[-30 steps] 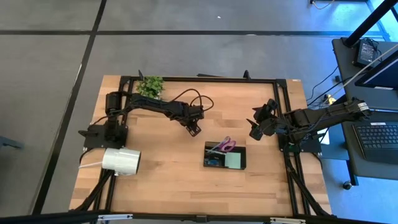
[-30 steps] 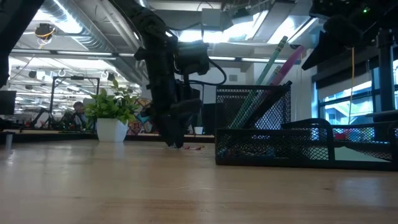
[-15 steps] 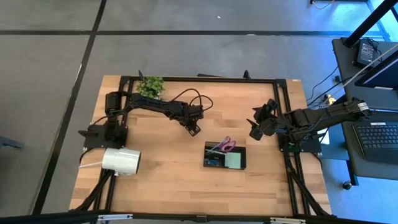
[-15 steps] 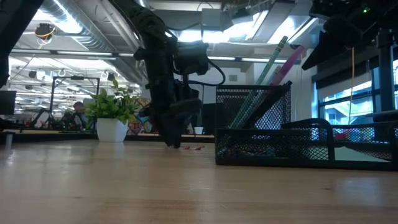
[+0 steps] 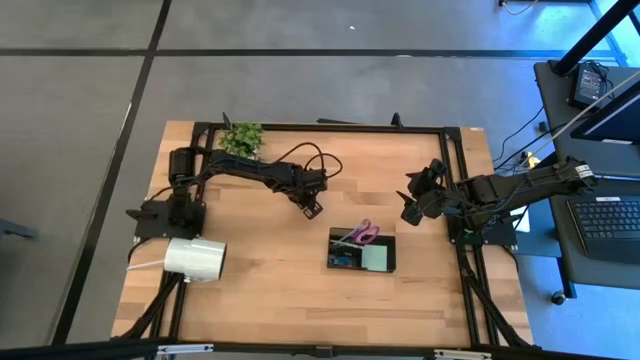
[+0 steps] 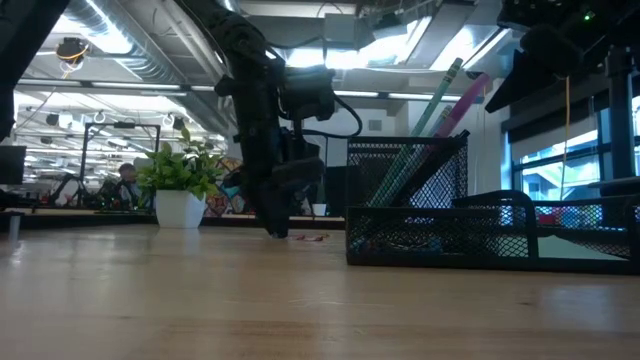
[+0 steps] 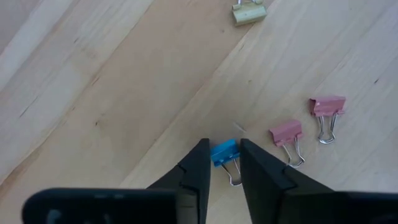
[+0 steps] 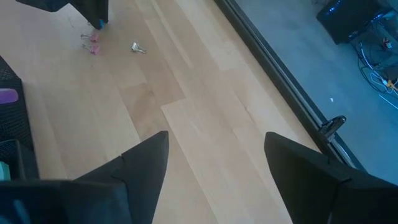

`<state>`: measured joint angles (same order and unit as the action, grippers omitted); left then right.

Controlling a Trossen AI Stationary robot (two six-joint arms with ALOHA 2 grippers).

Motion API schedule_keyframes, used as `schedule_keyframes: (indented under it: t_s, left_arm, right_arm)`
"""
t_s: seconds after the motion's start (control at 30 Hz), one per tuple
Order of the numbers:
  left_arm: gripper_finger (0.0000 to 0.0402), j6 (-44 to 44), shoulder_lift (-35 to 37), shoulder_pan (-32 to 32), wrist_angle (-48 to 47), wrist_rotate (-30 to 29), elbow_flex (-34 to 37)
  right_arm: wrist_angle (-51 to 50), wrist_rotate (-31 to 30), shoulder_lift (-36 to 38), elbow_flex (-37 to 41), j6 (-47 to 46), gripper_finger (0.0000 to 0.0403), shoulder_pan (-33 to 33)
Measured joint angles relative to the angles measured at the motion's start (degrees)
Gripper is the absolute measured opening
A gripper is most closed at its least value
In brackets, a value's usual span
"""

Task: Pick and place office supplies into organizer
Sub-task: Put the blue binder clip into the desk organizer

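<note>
My left gripper (image 5: 312, 210) stands on the table left of and beyond the black organizer (image 5: 331, 262), its fingers closed on either side of a small blue clip (image 7: 225, 152). Two pink clips (image 7: 286, 134) and a brass-coloured clip (image 7: 249, 12) lie flat on the wood beside it. The organizer holds purple-handled scissors (image 5: 360, 235) and a pale green sticky-note pad (image 5: 377, 260); pens lean upright in its mesh cup (image 6: 405, 170). My right gripper (image 5: 410, 212) hangs open above the table's right side, holding nothing. My left gripper pinches the blue clip's body (image 7: 225, 149) between its two fingers (image 7: 200, 163), coming from above and pointing down. The clip lies on the table, its wire handles (image 7: 234, 177) pointing back under the gripper.
A big white roll (image 5: 195, 258) lies at the table's left edge, and a small green plant (image 5: 242, 138) stands at the far left corner. Bare wood stretches between the clips and the organizer and along the near edge.
</note>
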<state>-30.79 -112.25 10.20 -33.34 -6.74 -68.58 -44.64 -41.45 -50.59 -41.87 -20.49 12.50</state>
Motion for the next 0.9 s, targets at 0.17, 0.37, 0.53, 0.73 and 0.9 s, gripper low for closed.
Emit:
schedule_keyframes:
  t_s: [0.17, 0.37, 0.53, 0.73, 0.9]
  left_arm:
    - [0.0068, 0.70, 0.02, 0.00, 0.02, 0.02, 0.00]
    - [0.0067, 3.86, 2.19, -0.03, -0.04, 1.67, 0.35]
    - [0.0066, 7.01, 8.70, -0.35, -1.10, 7.05, 0.37]
    - [0.0066, 10.92, 16.88, -2.13, -1.34, 10.88, 0.35]
    - [0.0066, 18.24, 22.10, -5.49, 0.11, 12.30, 0.26]
  right_arm:
    - [0.00, 0.00, 0.00, 0.00, 0.00, 0.0268, 0.01]
    - [-0.02, 0.00, 0.00, 0.00, 0.00, 0.0268, -0.01]
    - [-0.21, 0.03, 0.00, 0.00, 0.02, 0.0268, 0.00]
    - [-0.36, 0.11, -0.02, 0.00, 0.02, 0.0268, -0.01]
    - [-0.37, 0.11, -0.02, 0.00, 0.02, 0.0268, 0.01]
